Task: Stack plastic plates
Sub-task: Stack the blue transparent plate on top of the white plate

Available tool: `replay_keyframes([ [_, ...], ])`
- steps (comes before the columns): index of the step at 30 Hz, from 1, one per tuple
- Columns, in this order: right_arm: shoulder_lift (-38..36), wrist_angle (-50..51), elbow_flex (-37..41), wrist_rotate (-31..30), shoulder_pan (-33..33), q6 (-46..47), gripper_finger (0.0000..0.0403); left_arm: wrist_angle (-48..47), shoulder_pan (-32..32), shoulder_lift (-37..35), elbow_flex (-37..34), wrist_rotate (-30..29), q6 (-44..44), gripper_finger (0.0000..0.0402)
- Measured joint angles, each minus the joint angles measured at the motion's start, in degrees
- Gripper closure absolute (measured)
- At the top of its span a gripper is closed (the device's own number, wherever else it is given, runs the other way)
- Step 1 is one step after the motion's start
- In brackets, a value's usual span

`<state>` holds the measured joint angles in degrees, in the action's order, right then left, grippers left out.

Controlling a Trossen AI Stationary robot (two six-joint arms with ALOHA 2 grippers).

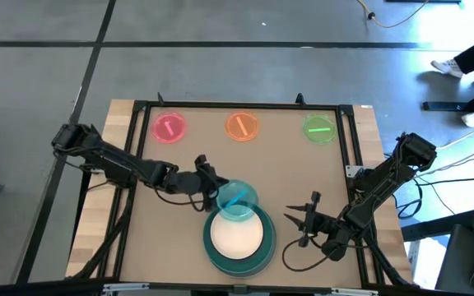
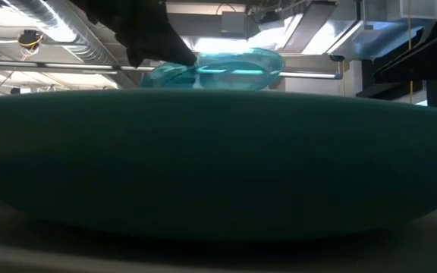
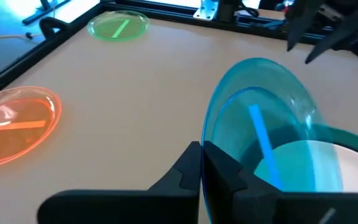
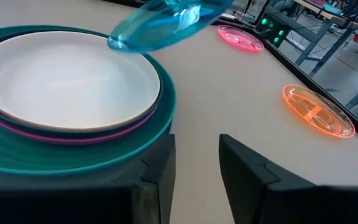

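Note:
A stack of plates sits near the table's near edge: large teal at the bottom, a magenta rim above it, pale pink on top. My left gripper is shut on the clear blue plate, held tilted above the stack's far edge. Three small translucent plates lie flat along the far side: pink, orange, green. My right gripper is open, to the right of the stack, touching nothing. Grey and black plates do not show. My left gripper pinches the clear blue plate's rim between its two fingers, coming from the table's left. The plate is lifted clear and tilted, its free edge hanging over the pale pink plate.
A black frame rail borders the work surface. Bare tan table lies between the stack and the far row of small plates. In the low view the teal plate's wall fills the picture.

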<state>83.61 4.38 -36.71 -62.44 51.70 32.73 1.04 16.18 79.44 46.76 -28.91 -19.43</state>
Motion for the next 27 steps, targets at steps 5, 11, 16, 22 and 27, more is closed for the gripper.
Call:
replay_keyframes([
  [5, 0.0, 0.0, 0.0, -0.1, 0.0, 0.0, 0.029, 1.0, 2.3, 1.5, 0.0, 0.1, -1.1, 0.0398],
  [11, 0.0, 0.0, 0.0, -0.2, 0.0, 0.0, 0.029, 7.2, 4.7, 6.6, 0.0, 0.3, -1.0, 0.0398],
  [16, 0.0, 0.0, 0.0, -0.2, 0.0, 0.0, 0.029, 10.7, 4.7, 10.6, 0.0, 5.8, -0.3, 0.0398],
  [22, 0.0, 0.0, 0.0, -0.2, 0.0, 0.0, 0.029, 12.5, 5.0, 14.4, 0.0, 9.4, -1.1, 0.0398],
  [27, 0.0, 0.0, 0.0, -0.2, 0.0, 0.0, 0.029, 12.4, 5.0, 16.1, 0.0, 10.2, -1.2, 0.0398],
])
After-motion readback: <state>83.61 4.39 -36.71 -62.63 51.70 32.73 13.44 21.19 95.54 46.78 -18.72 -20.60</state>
